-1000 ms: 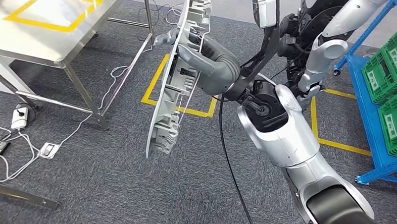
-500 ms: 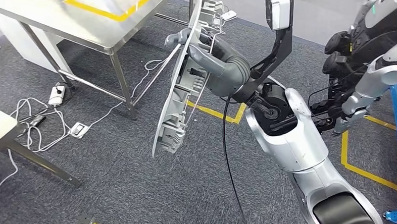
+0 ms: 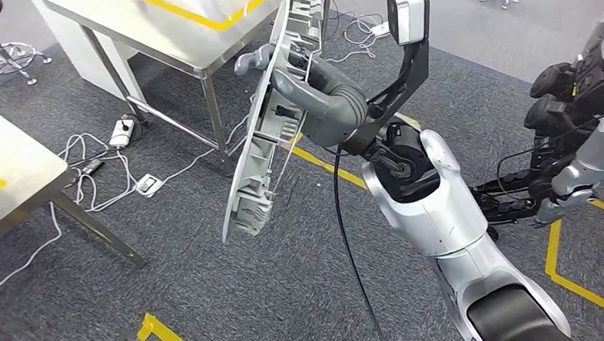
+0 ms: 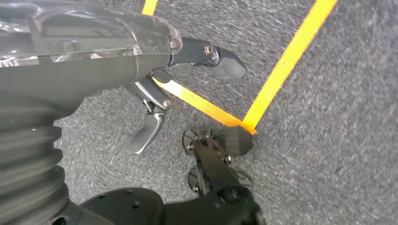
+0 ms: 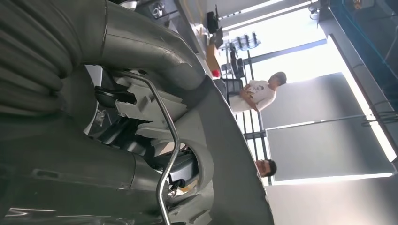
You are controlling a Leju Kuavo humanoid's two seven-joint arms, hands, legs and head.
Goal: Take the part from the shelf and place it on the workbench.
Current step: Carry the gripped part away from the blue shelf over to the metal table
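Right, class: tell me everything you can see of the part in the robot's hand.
The part is a long, curved, pale grey plastic panel, smooth on its outer face, ribbed with clips and a thin wire on the inner. It hangs nearly upright above the carpet, near a steel table. The right hand grips its upper half; nothing else touches it.

Part: moulded grey plastic panel, matt ribbed inner face, smooth outer skin; thin bare metal rod along inner face
Right hand: matt grey plastic, ribbed rubber-like wrist cover
Right arm: glossy silver shell, black glossy joints
Left hand: dark smooth fingers, clear glossy plastic cover over back
Workbench: brushed stainless steel, satin sheen, yellow tape markings
Floor: rough dark grey carpet, yellow tape lines
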